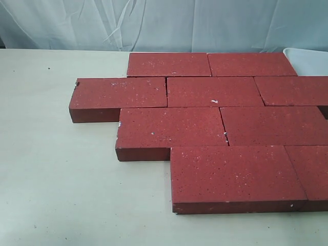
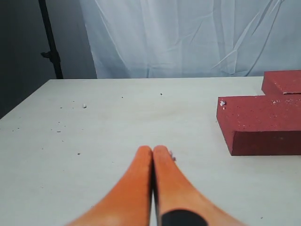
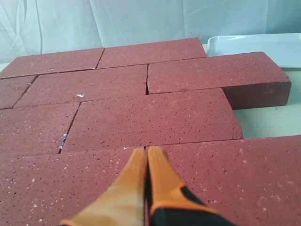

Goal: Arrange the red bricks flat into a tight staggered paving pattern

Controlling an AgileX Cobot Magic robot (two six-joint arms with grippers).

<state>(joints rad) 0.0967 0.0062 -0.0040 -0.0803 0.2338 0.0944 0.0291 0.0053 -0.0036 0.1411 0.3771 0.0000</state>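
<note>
See red bricks [image 1: 215,91] lying flat in four staggered rows on the pale surface [image 1: 61,195], sides touching, thin gaps at some joints. See left gripper [image 2: 152,149] closed, empty, over bare surface near an outer brick. See right gripper [image 3: 146,151] closed, empty, over the bricks. White tray [image 3: 254,44] just beyond.
</note>
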